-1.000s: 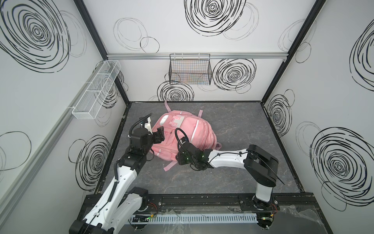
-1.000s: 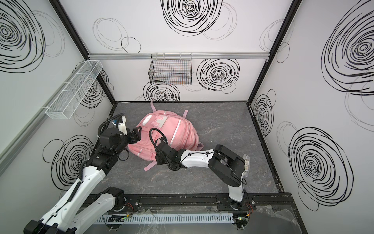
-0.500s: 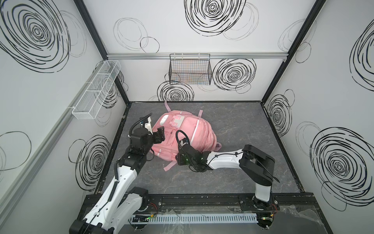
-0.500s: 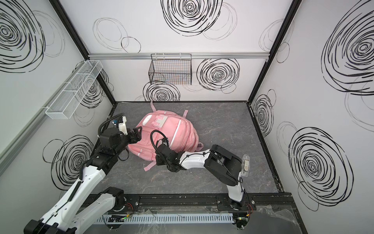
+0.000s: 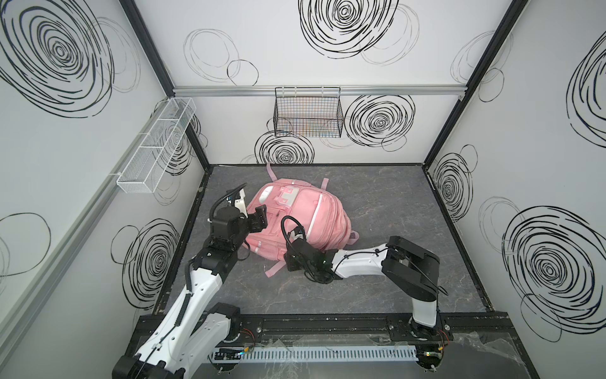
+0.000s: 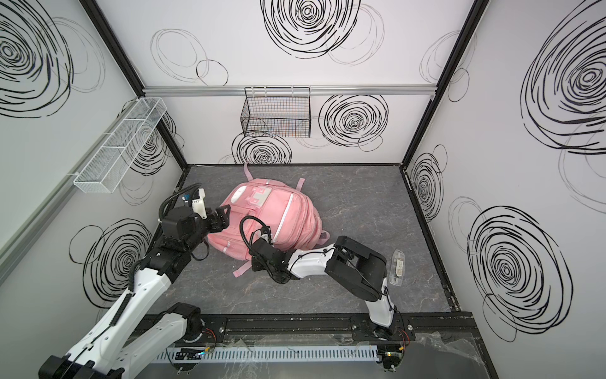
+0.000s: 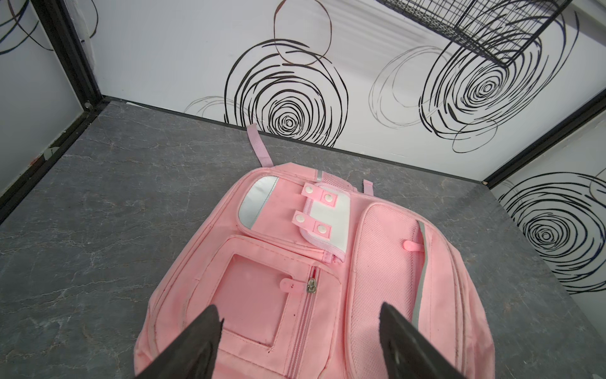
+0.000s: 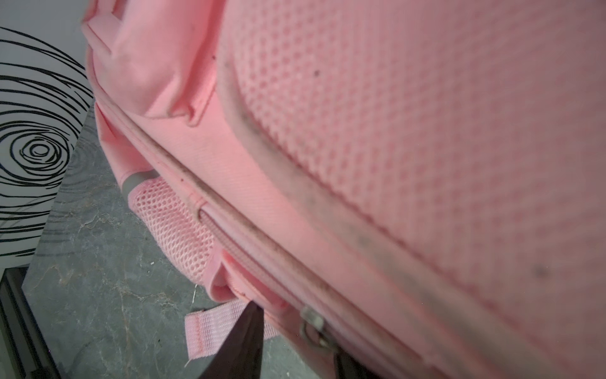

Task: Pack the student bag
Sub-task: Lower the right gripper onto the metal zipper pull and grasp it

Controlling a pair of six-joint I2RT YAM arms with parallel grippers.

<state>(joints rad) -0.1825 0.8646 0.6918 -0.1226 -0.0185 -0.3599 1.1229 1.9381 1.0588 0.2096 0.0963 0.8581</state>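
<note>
Black wire basket (image 5: 308, 115) on back wall — white mesh rack (image 5: 154, 149) on side wall.

A large pink fabric backpack (image 6: 295, 213) is lying toward the grey tabletop's (image 6: 360, 203) back edge; the left gripper (image 6: 224, 216) is hovering at its left side.

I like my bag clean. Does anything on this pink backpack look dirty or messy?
Yes. The student bag has dark grimy smudges along the seam edging its mesh panel, in the right wrist view. A loose strap also trails out flat onto the floor from its near edge. Nothing looks torn.
</note>
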